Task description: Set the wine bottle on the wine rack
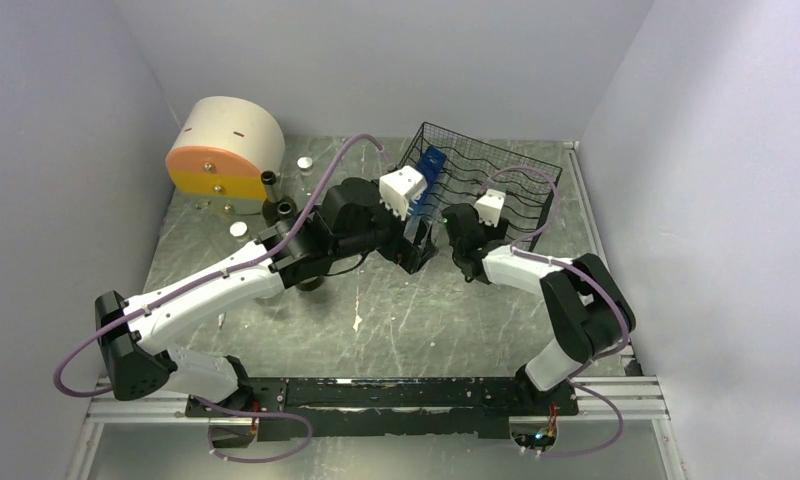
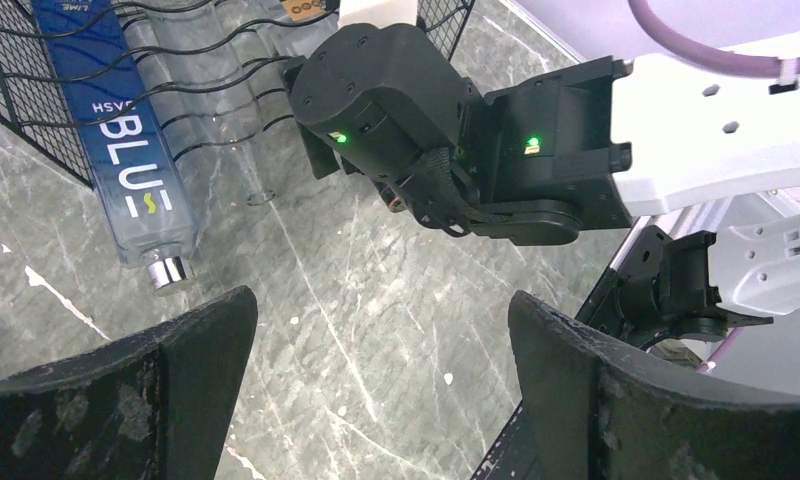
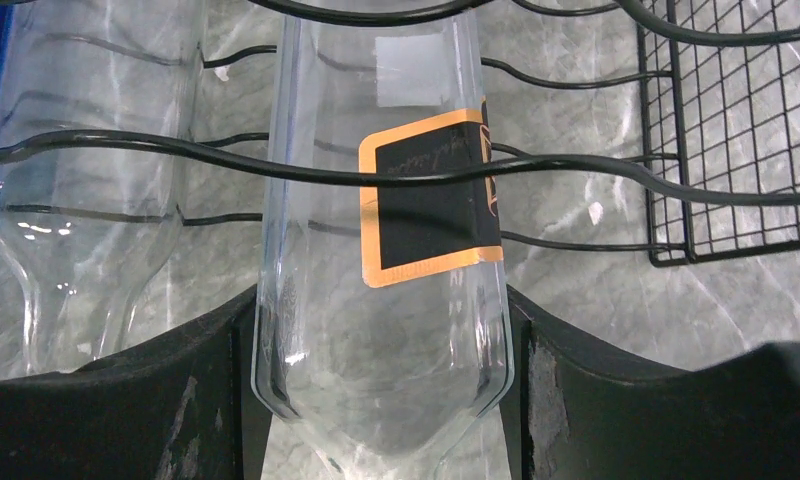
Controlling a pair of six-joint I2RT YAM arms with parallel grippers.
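The black wire wine rack (image 1: 506, 185) stands at the back centre-right of the table. A clear wine bottle with an orange-edged black label (image 3: 376, 250) lies in one of its wavy rows. My right gripper (image 3: 381, 400) is shut on this bottle's shoulder, one finger on each side; it also shows in the top view (image 1: 452, 212). Beside it lie another clear bottle (image 3: 76, 200) and a blue-labelled bottle (image 2: 126, 150). My left gripper (image 2: 381, 330) is open and empty over bare table just in front of the rack (image 2: 26, 90).
A beige drum with an orange and yellow face (image 1: 221, 150) sits at the back left, with dark upright bottles (image 1: 284, 208) and white caps (image 1: 238, 229) near it. Grey walls close in both sides. The two wrists are close together in front of the rack.
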